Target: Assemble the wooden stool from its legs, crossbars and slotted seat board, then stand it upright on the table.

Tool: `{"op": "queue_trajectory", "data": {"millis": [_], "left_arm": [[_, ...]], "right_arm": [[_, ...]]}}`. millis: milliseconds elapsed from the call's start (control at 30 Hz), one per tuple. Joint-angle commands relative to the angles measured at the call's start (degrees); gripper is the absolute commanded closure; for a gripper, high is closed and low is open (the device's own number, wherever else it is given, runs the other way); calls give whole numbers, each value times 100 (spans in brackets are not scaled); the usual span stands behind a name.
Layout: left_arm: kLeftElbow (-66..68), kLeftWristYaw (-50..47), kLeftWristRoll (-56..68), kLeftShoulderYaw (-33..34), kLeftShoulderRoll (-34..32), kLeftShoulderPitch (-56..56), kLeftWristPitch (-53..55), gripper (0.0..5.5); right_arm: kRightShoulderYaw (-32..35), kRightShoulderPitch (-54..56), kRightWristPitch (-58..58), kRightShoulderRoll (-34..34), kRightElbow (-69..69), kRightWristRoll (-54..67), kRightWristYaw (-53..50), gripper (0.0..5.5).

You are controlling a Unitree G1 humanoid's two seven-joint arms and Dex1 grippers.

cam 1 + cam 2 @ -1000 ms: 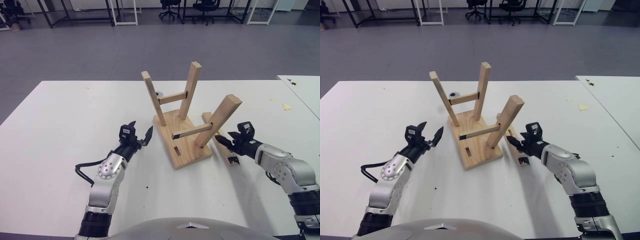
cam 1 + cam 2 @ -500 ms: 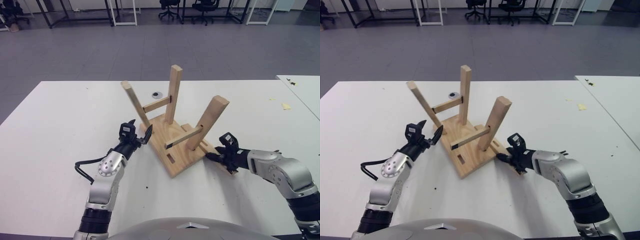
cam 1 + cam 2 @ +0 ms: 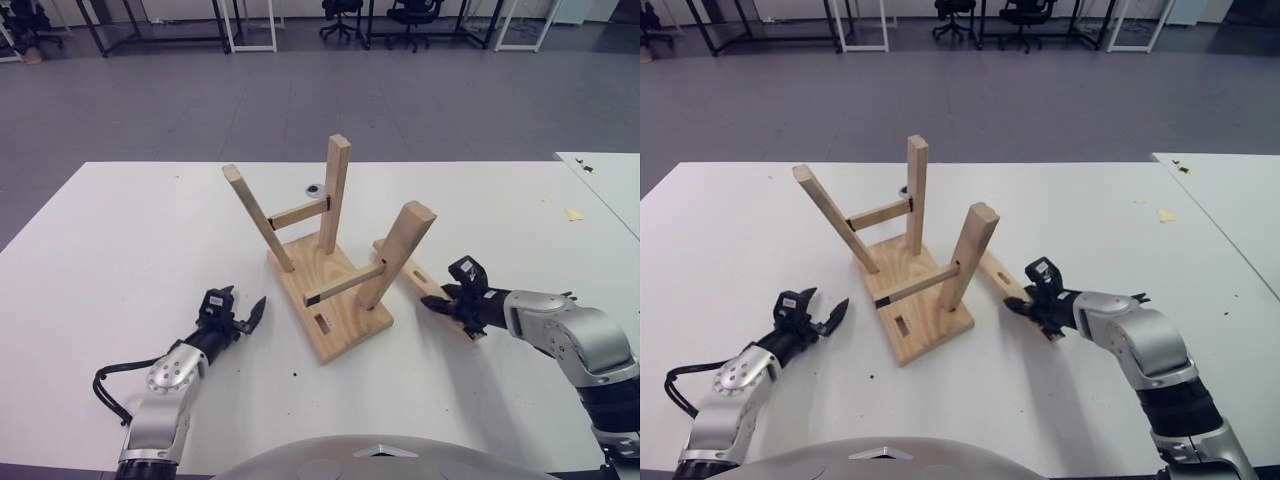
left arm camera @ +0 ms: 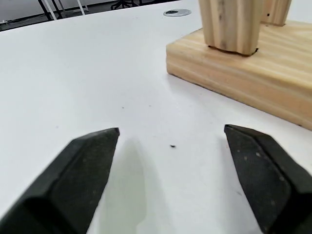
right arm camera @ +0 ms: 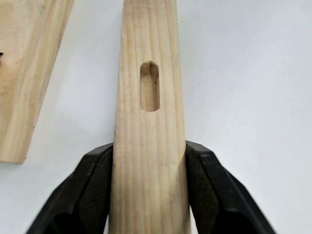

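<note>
The stool stands upside down mid-table: its slotted seat board [image 3: 350, 325] lies flat with three legs up, one leaning left [image 3: 258, 215], one behind [image 3: 333, 190] and a thick one [image 3: 398, 255] at the right. A crossbar links the first two; the thick one's crossbar has a free end. A loose leg [image 3: 412, 280] with a slot [image 5: 149, 92] lies flat right of the board. My right gripper [image 3: 442, 302] is shut on that loose leg [image 5: 148, 161] near its nearer end. My left gripper [image 3: 238, 312] rests open on the table left of the board, its fingers [image 4: 92, 161] apart, the board [image 4: 243, 73] just ahead.
A round cable grommet [image 3: 315, 189] sits in the table behind the stool. A second white table [image 3: 600, 180] stands to the right across a gap. Bare tabletop [image 3: 130, 240] stretches to the left. Chairs and table frames stand far back.
The upturned stool has slid left and turned. My left gripper has pulled back toward me, away from the board. The right gripper now clamps the loose leg lying beside the board.
</note>
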State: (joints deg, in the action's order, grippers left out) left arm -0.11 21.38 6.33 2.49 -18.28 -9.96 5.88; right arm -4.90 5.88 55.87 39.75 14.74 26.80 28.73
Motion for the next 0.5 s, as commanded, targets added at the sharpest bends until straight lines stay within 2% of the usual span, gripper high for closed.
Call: {"op": "queue_trajectory", "data": {"millis": [33, 167, 233, 367, 500], "left_arm": [[1433, -154, -221, 33, -42, 873, -262, 154], [3559, 52, -223, -51, 131, 2531, -1063, 154], [4132, 431, -99, -153, 382, 3135, -1359, 154], [5104, 839, -302, -461, 679, 3783, -1911, 154], [5753, 938, -289, -397, 853, 4295, -2177, 154]], "right_arm": [[44, 225, -459, -12, -320, -255, 170, 341], [406, 465, -997, -163, -693, -376, 143, 341], [544, 655, -1284, -226, -831, -442, 126, 341], [606, 1045, -1621, -233, -1089, -630, 219, 341], [641, 1150, -1724, -267, -1162, -742, 270, 341]]}}
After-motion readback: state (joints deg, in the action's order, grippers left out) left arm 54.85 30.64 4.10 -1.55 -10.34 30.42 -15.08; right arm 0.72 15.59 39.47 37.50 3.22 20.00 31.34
